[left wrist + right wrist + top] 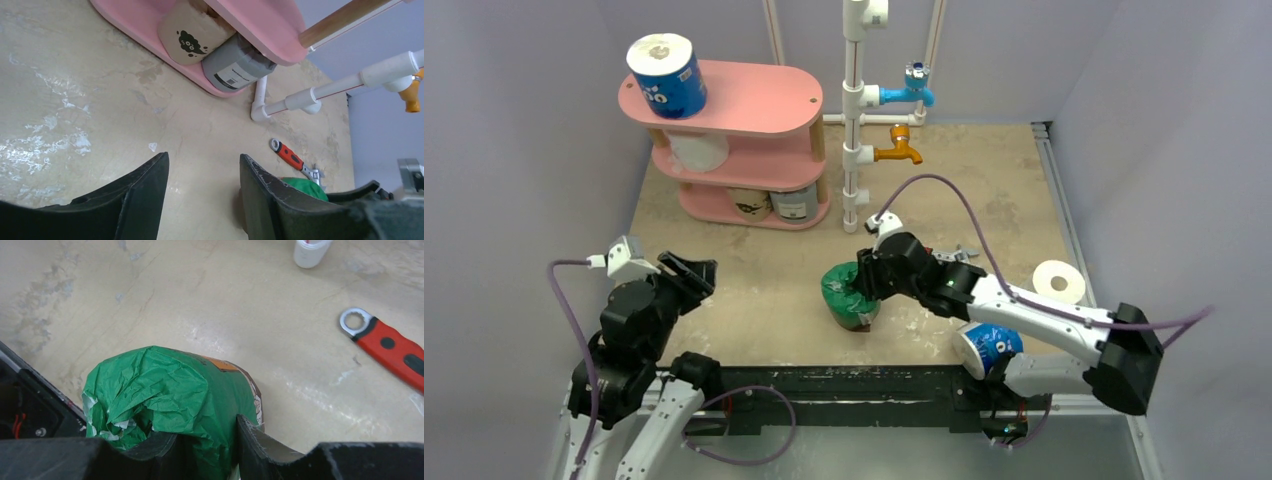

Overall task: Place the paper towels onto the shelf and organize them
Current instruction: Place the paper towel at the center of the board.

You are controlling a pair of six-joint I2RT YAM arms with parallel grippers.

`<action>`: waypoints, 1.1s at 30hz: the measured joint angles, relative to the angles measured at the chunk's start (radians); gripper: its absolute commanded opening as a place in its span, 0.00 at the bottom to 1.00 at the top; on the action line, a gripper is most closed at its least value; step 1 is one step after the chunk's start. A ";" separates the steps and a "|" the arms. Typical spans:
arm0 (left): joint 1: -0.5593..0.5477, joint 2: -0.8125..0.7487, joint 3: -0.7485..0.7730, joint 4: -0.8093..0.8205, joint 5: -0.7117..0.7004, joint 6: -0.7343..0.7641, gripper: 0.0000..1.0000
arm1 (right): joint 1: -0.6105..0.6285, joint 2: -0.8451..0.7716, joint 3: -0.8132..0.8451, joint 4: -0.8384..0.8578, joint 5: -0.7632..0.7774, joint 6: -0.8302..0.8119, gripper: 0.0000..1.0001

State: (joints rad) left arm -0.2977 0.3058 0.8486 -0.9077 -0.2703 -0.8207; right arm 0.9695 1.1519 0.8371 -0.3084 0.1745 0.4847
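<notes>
**A:** You had the right jaws down on the green roll [165,385] at the middle of the tabletop [754,290]. One finger was poked into the crumpled top and the other sat outside the wall. They looked clamped on it, with wrapper filling the gap.

**B:** So you were at the pick-up. The roll sat on the tabletop, not yet lifted, well apart from the shelf [754,100].

**A:** And your left jaws were apart, holding nothing, aimed toward the bottom board.

**B:** Next, I'd judge, you needed a clean lift and then a long carry to the far left. There was room on the top board beside the blue printed roll [667,75], or on the middle board next to the white roll [699,150]. The bottom board held a beige roll [187,30] and a grey roll [235,65].

**A:** Two more waited: a bare white roll [1059,282] out right, and a second blue roll [989,345] under your right arm [1034,310].

**B:** Any writing?

**A:** Little. The beige one showed a black cloud figure with eyes and no words. The grey one carried a white label with a square code, its print too small to read. The blue wrapper had white letters I couldn't make out, and the orange patch on the green one was unreadable.
</notes>
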 measured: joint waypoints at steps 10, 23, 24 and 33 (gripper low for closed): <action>0.000 0.024 -0.168 0.101 0.220 0.028 0.57 | 0.023 0.348 0.204 0.090 -0.003 -0.097 0.25; 0.000 0.109 -0.379 0.373 0.524 -0.006 0.62 | 0.023 0.404 0.234 0.145 -0.029 -0.101 0.74; 0.000 0.114 -0.381 0.389 0.534 -0.006 0.62 | 0.023 0.404 0.238 0.144 -0.027 -0.101 0.74; -0.004 0.140 -0.423 0.512 0.625 -0.008 0.61 | 0.023 0.291 0.264 0.106 0.054 -0.087 0.78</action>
State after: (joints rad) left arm -0.3016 0.4458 0.4252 -0.3954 0.3550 -0.8291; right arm 0.9920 1.4429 1.1011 -0.2024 0.2287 0.3973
